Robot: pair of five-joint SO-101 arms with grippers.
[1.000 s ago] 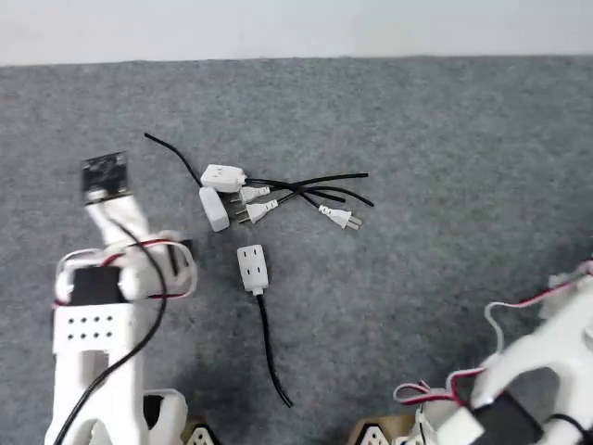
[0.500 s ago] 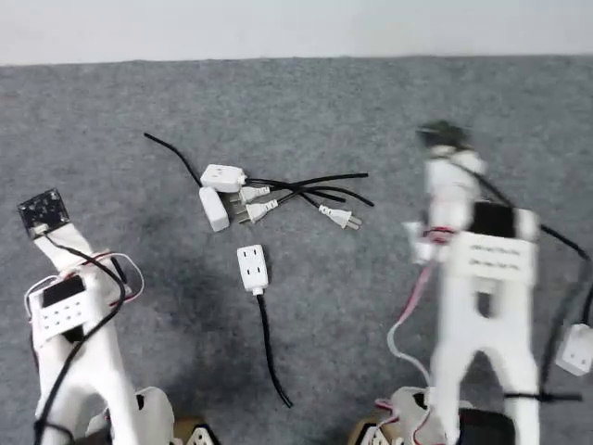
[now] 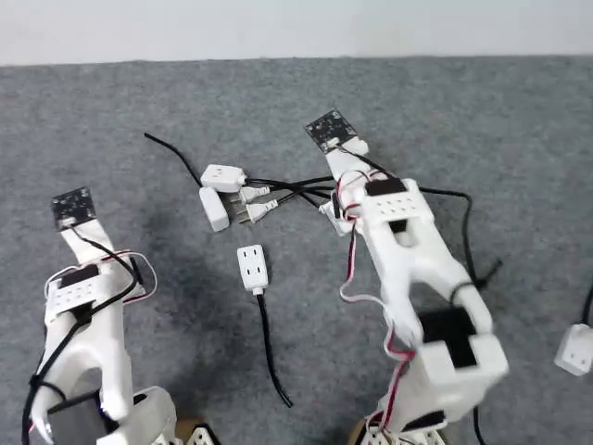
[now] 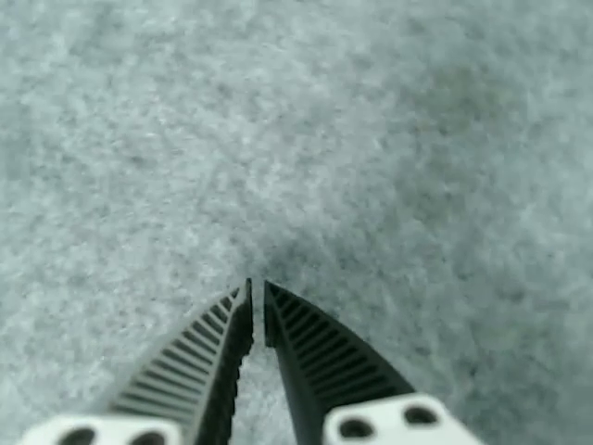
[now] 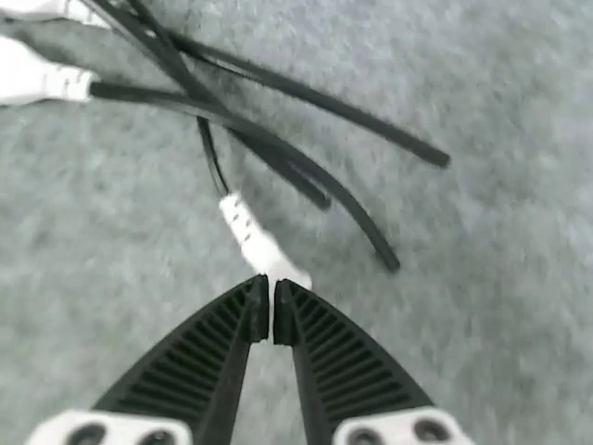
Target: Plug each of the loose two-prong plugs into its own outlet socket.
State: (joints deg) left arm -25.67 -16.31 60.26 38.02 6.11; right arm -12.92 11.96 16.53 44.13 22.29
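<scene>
**A:** What has moved?

**B:** The right arm has swung in from the right side of the grey carpeted bench point(image 3: 500, 120). It now hangs over a tangle of thin black cords point(image 3: 310, 183). The left arm has shifted only a little.

**A:** What is each gripper doing?

**B:** The right gripper point(image 5: 271, 298) has its ribbed black jaws pressed almost together with nothing between them. Its tips sit just over the end of a small white two-prong plug point(image 5: 246, 230) lying on the bench (whether they touch it is unclear). The left gripper point(image 4: 257, 295) is closed and empty above bare grey surface, well apart from the cords.

**A:** Where are the other plugs and sockets?

**B:** A second white plug point(image 3: 257, 193) and a third white plug point(image 3: 260, 212) lie side by side. They are just beside a white square outlet block point(image 3: 222, 176) and a white oblong outlet block point(image 3: 213, 209). A white outlet socket on a black cord point(image 3: 252, 266) lies apart from them, nearer the arms' bases. One more white socket point(image 3: 574, 349) sits at the bench's right edge.
</scene>
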